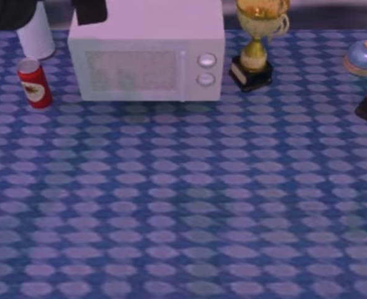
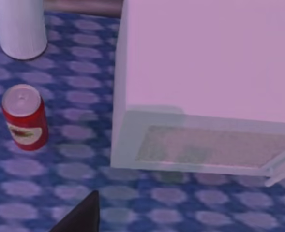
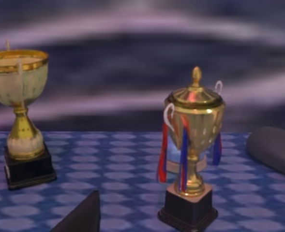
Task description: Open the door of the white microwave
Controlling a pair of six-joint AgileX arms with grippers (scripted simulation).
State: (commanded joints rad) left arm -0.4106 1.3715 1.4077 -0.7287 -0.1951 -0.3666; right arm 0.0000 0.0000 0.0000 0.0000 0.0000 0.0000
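The white microwave (image 1: 147, 47) stands at the back of the table, left of centre. Its door (image 1: 130, 70) with the grey mesh window is flush with the front, and a slim vertical handle (image 1: 183, 75) runs beside the two knobs (image 1: 206, 60). My left gripper (image 1: 90, 11) hangs above the microwave's back left corner, touching nothing. The left wrist view looks down on the door (image 2: 200, 147) and shows one dark finger (image 2: 82, 217) set wide of the middle, with nothing in its grasp. My right arm is outside the top view; one finger (image 3: 82, 215) shows, holding nothing.
A red can (image 1: 34, 83) and a white cylinder (image 1: 36, 34) stand left of the microwave. A gold trophy (image 1: 257, 43) is close on its right. Farther right are a blue dome (image 1: 364, 57) and a ribboned trophy (image 3: 190, 145), with a dark grey lump (image 3: 274, 150) beside it.
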